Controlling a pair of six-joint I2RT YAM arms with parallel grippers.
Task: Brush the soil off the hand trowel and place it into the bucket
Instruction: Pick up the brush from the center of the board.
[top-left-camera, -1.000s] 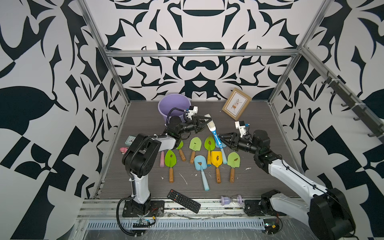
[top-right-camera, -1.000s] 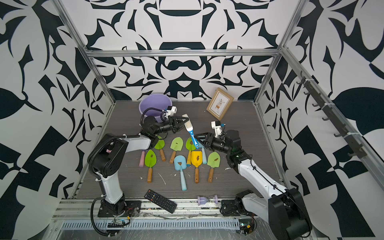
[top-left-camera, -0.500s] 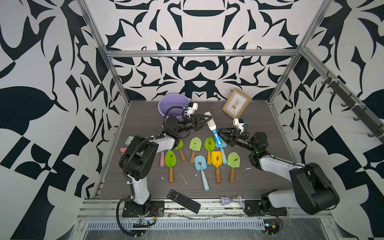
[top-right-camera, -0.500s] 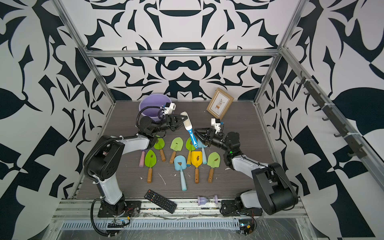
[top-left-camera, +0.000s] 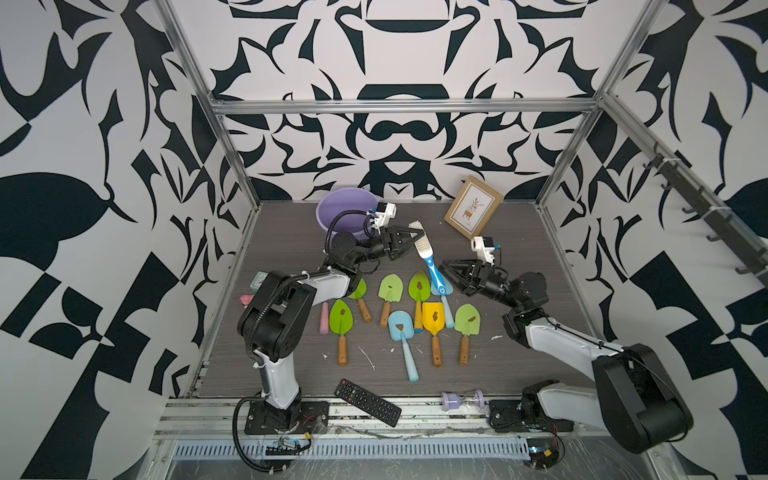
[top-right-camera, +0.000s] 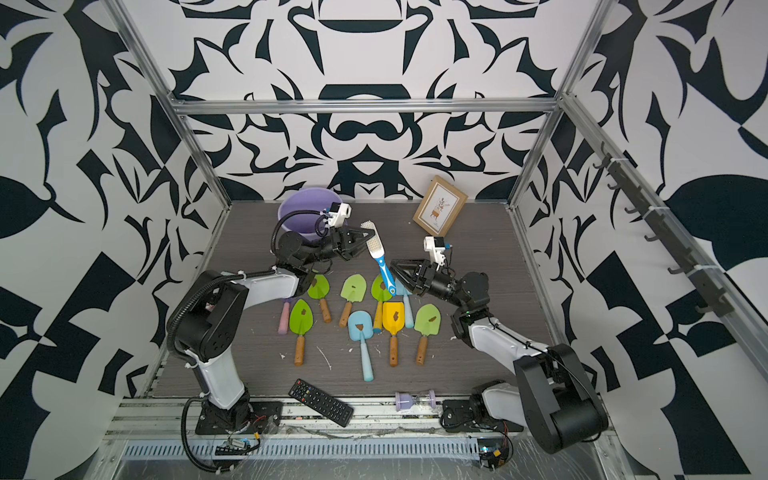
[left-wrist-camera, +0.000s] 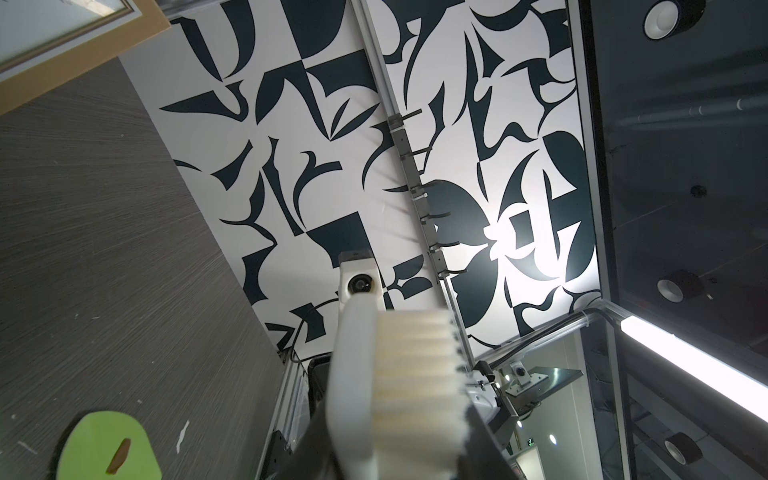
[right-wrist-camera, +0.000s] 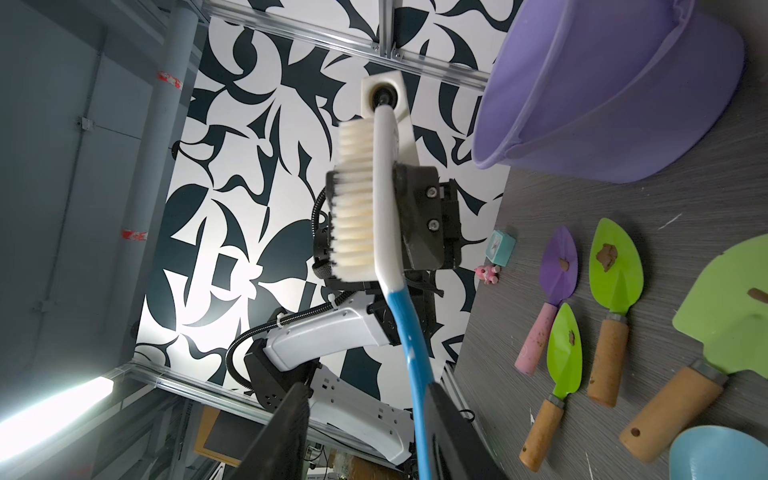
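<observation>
- The brush (top-left-camera: 428, 259) has a white plastic head, cream bristles in straight rows and a smooth, slightly curved blue handle.
- Its head is clamped by the left claw (top-left-camera: 409, 240), with one finger pressed on the bristles and one on the back. The brush is held clear of the counter (top-left-camera: 519, 249), and its handle slopes down toward the other arm.
- The lower handle is bracketed by the right claw (top-left-camera: 446, 270), whose jaws are set apart. In the right wrist view the handle is seen against one finger (right-wrist-camera: 451, 419), with a clear gap to the other, so it is not pinched there.
- The trowels (top-left-camera: 338, 326) are laid flat on the grey, wood-grained counter between the two arms. Most have leaf-shaped green blades on round wooden handles; one has a square yellow blade, and two are pale blue plastic throughout.
- The soil (top-left-camera: 435, 316) is seen as a small dark-brown clump on each visible blade.
- The bucket (top-left-camera: 340, 208) is round, smooth lilac plastic, flared to its rim. It stands at the back of the counter, behind the left claw and apart from the trowels.
- A purple trowel (right-wrist-camera: 559, 266) with a soiled blade and a pink handle is shown whole only by the right wrist view. In both top views only its pink handle is seen, beside the left arm.
- In the left wrist view only the bristles and one green blade are shown close up.
</observation>
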